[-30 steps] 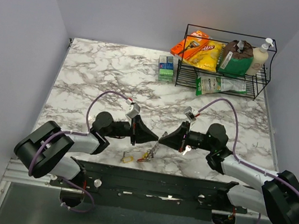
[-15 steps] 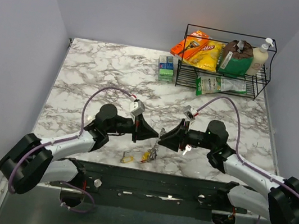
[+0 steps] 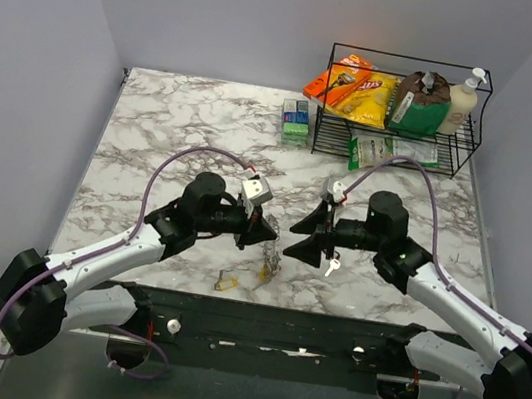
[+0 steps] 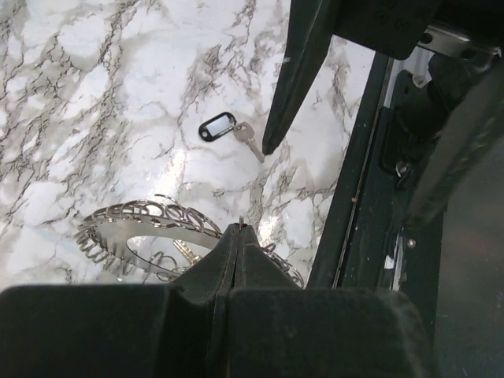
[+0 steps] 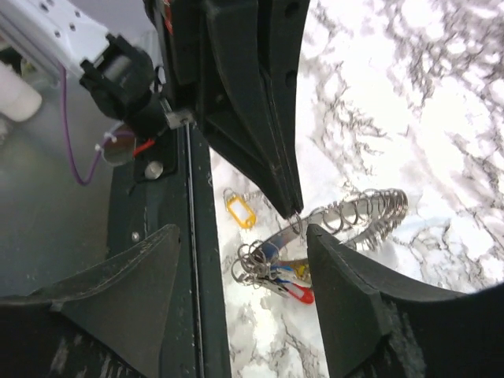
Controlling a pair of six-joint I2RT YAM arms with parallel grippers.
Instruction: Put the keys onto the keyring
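Marbled tabletop (image 3: 186, 126), seen from above, carrying a black wire rack (image 3: 400, 130) of bagged goods and a pump bottle at the far right corner, with a small green box (image 3: 297, 121) just beside the rack's left end. Two arms reaching inward from the near edge, meeting tip to tip over the near half of the marble. Black base rail (image 3: 266, 326) spanning the near edge between the arm bases. Left pincer (image 4: 239, 236) pressed together, pinching the thin wire of the keyring (image 4: 146, 214) at the very tips and holding it between the two arms, low over the near part of the tabletop; contact between the ring's lower end and the marble not discernible. Right pincer (image 5: 240, 232) spread wide, facing the left one, both finger tips visible from the left wrist lying apart from the ring. Small silver wire rings looped side by side along one arc of the ring, packed like coils. Denser colour-headed bunch (image 5: 285, 282), red, blue and yellow, hanging at the ring's lower end. Off the ring, flat on the marble: one tagged key (image 4: 224, 130), silver with a dark-rimmed label, just beside one of the right arm's finger tips, and one yellow tag (image 5: 236, 211) close to the base rail.
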